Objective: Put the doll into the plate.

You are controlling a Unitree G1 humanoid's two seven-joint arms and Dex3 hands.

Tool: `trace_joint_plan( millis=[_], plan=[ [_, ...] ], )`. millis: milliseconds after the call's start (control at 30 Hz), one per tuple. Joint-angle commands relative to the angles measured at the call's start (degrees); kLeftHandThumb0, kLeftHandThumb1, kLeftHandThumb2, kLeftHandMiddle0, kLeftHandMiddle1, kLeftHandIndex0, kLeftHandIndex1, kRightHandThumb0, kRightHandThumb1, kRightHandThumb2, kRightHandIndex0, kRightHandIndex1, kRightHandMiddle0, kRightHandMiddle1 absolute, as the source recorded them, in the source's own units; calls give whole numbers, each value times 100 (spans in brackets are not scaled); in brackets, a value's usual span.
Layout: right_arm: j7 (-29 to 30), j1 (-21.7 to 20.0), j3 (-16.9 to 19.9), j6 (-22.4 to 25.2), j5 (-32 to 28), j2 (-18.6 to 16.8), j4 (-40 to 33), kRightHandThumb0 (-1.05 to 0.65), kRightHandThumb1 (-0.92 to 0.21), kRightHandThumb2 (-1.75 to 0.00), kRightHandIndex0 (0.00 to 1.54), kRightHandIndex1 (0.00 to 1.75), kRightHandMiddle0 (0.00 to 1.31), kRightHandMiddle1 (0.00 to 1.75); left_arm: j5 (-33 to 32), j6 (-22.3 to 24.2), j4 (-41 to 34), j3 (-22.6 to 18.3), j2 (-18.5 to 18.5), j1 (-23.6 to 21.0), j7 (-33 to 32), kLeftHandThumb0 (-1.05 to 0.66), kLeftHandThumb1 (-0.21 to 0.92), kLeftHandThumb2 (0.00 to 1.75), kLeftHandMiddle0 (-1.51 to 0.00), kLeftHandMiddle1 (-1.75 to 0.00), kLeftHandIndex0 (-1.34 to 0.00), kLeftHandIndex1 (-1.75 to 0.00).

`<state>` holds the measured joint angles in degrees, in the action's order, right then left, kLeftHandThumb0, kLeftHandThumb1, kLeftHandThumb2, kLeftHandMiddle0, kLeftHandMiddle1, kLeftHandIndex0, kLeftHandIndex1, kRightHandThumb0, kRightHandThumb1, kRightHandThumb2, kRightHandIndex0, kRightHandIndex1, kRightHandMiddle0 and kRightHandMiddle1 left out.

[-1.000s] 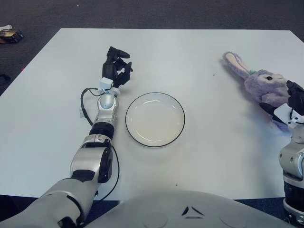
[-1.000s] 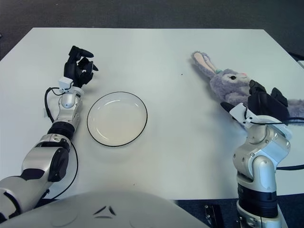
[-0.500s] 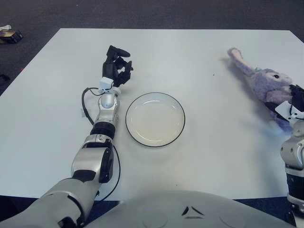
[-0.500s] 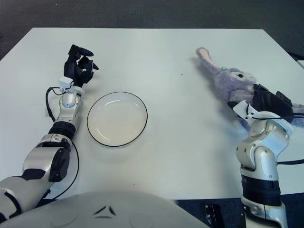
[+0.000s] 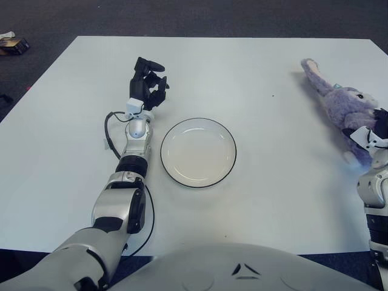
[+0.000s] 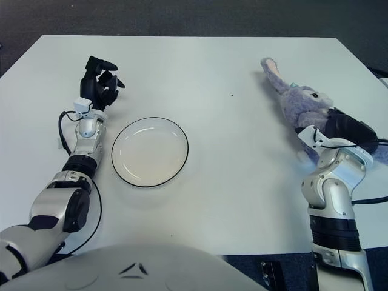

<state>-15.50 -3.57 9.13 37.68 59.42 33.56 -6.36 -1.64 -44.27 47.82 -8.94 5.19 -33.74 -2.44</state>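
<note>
Against the doll (image 6: 305, 107) at right, right hand (image 6: 343, 126) sat on white table (image 6: 230, 182) over dark floor (image 6: 182, 15); left hand (image 6: 99, 82) curled, holding nothing, upper left of plate (image 6: 150, 151).

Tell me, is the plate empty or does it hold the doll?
Empty: the plate shows only bare white; the doll lies far right by the right robot hand.

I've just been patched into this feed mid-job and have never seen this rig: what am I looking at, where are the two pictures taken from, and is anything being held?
Both pictures come from a stereo camera on a humanoid robot's head, looking down at a white table; they show one scene from slightly different spots. The silver arms are the robot's own. Its left hand shows idle beside the plate, on the plate's upper left, its dark fingers curled on nothing. The plate holds nothing yet. At the right edge, the right hand sits against a purple stuffed rabbit doll, ears pointing away from the robot. The pictures don't show whether the right hand truly grips the doll.
</note>
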Motion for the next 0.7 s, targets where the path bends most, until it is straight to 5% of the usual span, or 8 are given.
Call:
trace_joint_plan(
  millis=[0, 100, 200, 367, 667],
  plan=[
    [6, 111, -141, -34, -305, -70, 365, -41, -92, -24, 59, 54, 54, 124, -47, -40, -70, -16, -6, 64, 34, -35, 92, 39, -65, -175, -34, -161],
    [354, 45, -132, -302, -484, -55, 604, -39, -91, -24, 62, 114, 54, 134, -50, -32, -91, -12, -4, 70, 38, -35, 92, 39, -65, -175, -34, -161],
    [976, -50, -94, -853, -802, -77, 977, -39, -74, -60, 73, 159, 49, 153, -45, -27, -101, -8, 2, 73, 42, -35, 92, 39, -65, -175, -34, -161],
    [1449, -115, -58, -1246, -1172, -131, 1089, -40, -60, -90, 88, 172, 44, 169, -22, -21, -111, 6, 12, 75, 41, -35, 92, 39, -65, -175, -34, -161],
    [1771, -395, -368, -1600, -1447, -176, 971, -40, -57, -97, 90, 175, 42, 174, 56, -19, -121, 50, 45, 73, 24, -35, 92, 39, -66, -175, -34, -160]
  ],
)
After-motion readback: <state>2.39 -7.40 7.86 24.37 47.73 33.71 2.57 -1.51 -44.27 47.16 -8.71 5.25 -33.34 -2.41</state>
